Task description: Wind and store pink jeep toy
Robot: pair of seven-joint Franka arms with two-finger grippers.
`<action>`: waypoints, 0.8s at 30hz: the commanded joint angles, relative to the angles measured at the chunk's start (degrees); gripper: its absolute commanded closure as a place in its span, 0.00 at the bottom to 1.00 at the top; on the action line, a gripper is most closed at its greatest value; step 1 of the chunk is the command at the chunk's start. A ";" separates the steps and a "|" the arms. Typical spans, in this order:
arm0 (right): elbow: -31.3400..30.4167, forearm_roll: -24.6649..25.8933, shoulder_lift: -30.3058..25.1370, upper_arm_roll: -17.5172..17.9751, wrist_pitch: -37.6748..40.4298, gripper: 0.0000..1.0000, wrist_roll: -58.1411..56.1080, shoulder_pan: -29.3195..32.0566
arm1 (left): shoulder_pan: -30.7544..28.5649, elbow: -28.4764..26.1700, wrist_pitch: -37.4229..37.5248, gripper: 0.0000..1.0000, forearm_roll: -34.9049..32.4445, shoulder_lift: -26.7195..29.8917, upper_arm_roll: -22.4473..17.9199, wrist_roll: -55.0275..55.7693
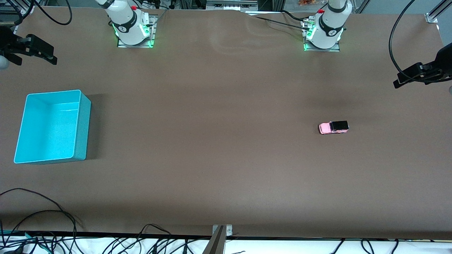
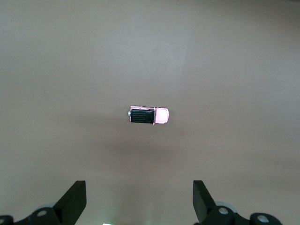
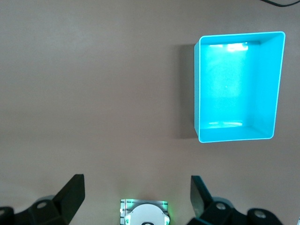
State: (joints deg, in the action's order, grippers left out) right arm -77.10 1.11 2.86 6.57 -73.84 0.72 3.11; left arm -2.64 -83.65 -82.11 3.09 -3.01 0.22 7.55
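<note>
Jeep (image 1: pixel 333 127) lies lengthwise along table, toward left arm's end. Left gripper (image 2: pixel 139 201) high over it, wide open, empty. Right gripper (image 3: pixel 138 199) wide open, empty, waiting near bin (image 1: pixel 81 123).

Two white arm bases (image 1: pixel 129 26) and (image 1: pixel 326 30), each with a black joint band, red button and green-lit metal mounting plate. Black cables trail from both. The left gripper (image 2: pixel 139 206) and right gripper (image 3: pixel 136 199) have black, wedge-shaped fingers.
</note>
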 commanded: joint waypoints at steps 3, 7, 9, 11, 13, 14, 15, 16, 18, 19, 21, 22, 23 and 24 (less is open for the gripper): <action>0.72 0.91 0.13 0.19 0.54 0.00 0.42 0.14 | -1.31 1.82 0.55 0.00 0.60 -0.86 0.05 -0.16; 0.72 0.91 0.22 0.19 0.71 0.00 0.42 0.14 | -2.89 1.82 0.64 0.00 0.60 -0.86 0.05 -0.25; 0.72 0.91 0.22 0.19 0.71 0.00 0.42 0.14 | -3.42 1.82 0.64 0.00 0.51 -0.86 0.05 -0.25; 0.72 0.91 0.22 0.19 0.80 0.00 0.42 0.14 | -4.04 1.82 0.64 0.00 0.51 -0.86 0.05 -0.25; 0.72 0.82 0.22 0.19 0.80 0.00 0.42 0.14 | -4.92 1.82 0.64 0.00 0.51 -0.86 0.05 -0.43; 0.72 0.73 0.22 0.19 0.89 0.00 0.42 0.14 | -5.18 1.82 0.64 0.00 0.60 -0.86 0.05 -0.43; 0.72 0.64 0.22 0.19 0.89 0.00 0.59 0.14 | -5.18 1.82 0.64 0.00 0.60 -0.86 0.05 -0.43; 0.72 0.64 0.22 0.19 0.89 0.00 0.60 0.14 | -5.18 1.82 0.64 0.00 0.51 -0.86 0.05 -0.43; 0.72 0.64 0.22 0.19 0.89 0.00 0.60 0.14 | -5.10 1.82 0.64 0.00 0.34 -0.86 0.05 -0.43; 0.72 0.73 0.22 0.19 0.89 0.00 0.60 0.14 | -5.10 1.82 0.64 0.00 0.34 -0.94 0.13 -0.43; 0.72 0.64 0.22 0.11 0.89 0.00 0.68 0.23 | -4.92 1.82 0.64 0.00 0.34 -0.94 0.22 -0.43; 0.72 0.64 0.22 0.11 0.89 0.00 0.77 0.23 | -4.83 1.82 0.64 0.00 0.34 -0.94 0.22 -0.43; 0.72 0.73 0.22 0.19 0.89 0.00 1.21 0.14 | -4.74 1.74 0.64 0.00 0.34 -0.94 0.22 -0.43; 0.64 0.82 0.22 0.19 0.89 0.00 1.91 0.05 | -4.48 1.73 0.64 0.00 0.34 -1.03 0.31 -0.43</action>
State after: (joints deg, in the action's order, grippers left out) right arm -77.10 1.12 3.09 6.55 -73.84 0.80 3.15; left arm -7.51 -83.65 -82.11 3.09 -3.02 0.15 7.50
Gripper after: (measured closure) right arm 0.000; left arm 0.000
